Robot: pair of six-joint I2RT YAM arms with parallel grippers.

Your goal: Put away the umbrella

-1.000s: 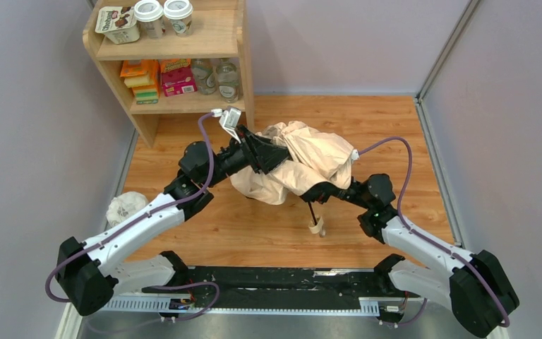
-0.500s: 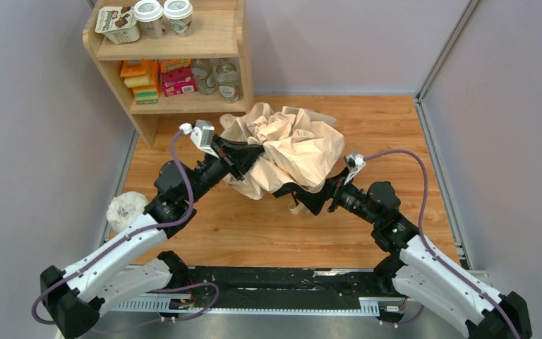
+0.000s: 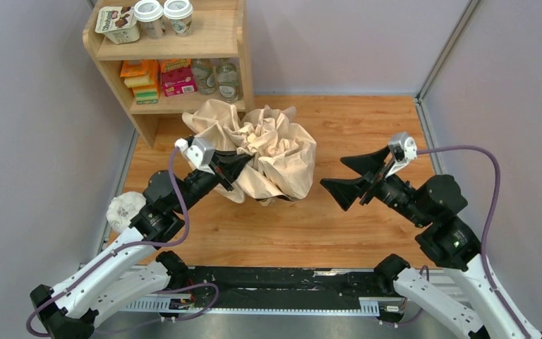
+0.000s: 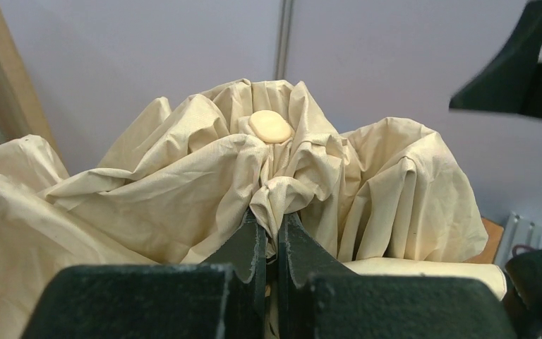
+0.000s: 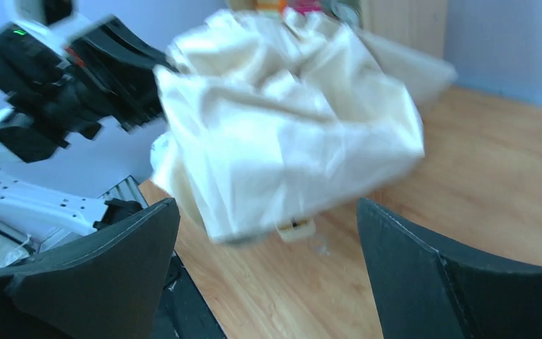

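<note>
One clamped, one free: my left gripper grips the umbrella fabric; my right gripper gapes, empty.

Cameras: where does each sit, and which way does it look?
Top external: above, behind the arms, looking down at the table; both arms show.
Left wrist: on the left arm, facing the umbrella; left gripper pinches its fabric.
Right wrist: on the right arm, facing the umbrella; right gripper open.
Shared: all see the umbrella.
</note>
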